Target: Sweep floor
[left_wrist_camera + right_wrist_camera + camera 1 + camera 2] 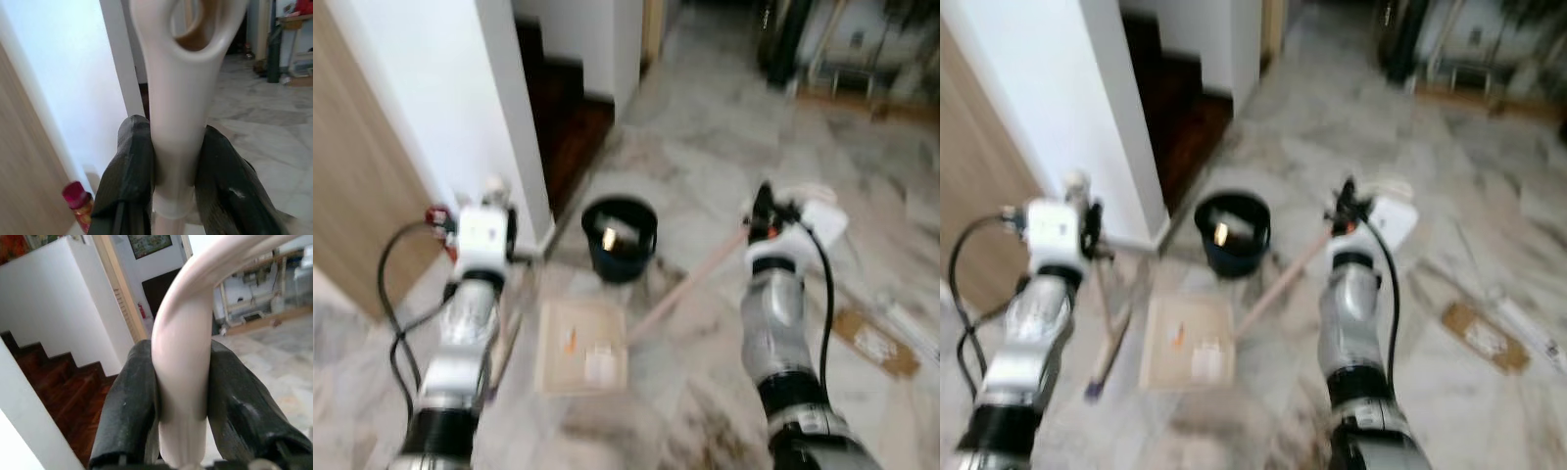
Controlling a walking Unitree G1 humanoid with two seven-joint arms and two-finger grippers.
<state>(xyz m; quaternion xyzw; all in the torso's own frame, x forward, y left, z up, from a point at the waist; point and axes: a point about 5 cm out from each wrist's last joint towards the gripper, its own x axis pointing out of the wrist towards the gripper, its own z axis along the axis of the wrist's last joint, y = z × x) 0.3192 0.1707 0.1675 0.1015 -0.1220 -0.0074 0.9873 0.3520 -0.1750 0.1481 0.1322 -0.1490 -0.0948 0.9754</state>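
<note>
Blurred frame. A black bucket [1232, 233] stands on the marble floor [1489, 206] at centre. Just below it lies a cream dustpan [1187, 343], its long handle [1278, 276] slanting up toward the right claw [1344, 208]. At left, the left claw [1077, 196] sits above a thin stick [1112, 343]. Dark wooden stairs [1180, 108] rise in the upper left.

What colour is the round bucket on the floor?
The bucket looks black or very dark blue, clearest in the left eye view.

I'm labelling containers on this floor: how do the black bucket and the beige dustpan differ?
The black bucket is dark, round and deep, standing upright; the beige dustpan is pale, rectangular and shallow, lying flat. The bucket sits farther from the robot, near the stairs. Both rest on the marble floor and hold some scraps.
</note>
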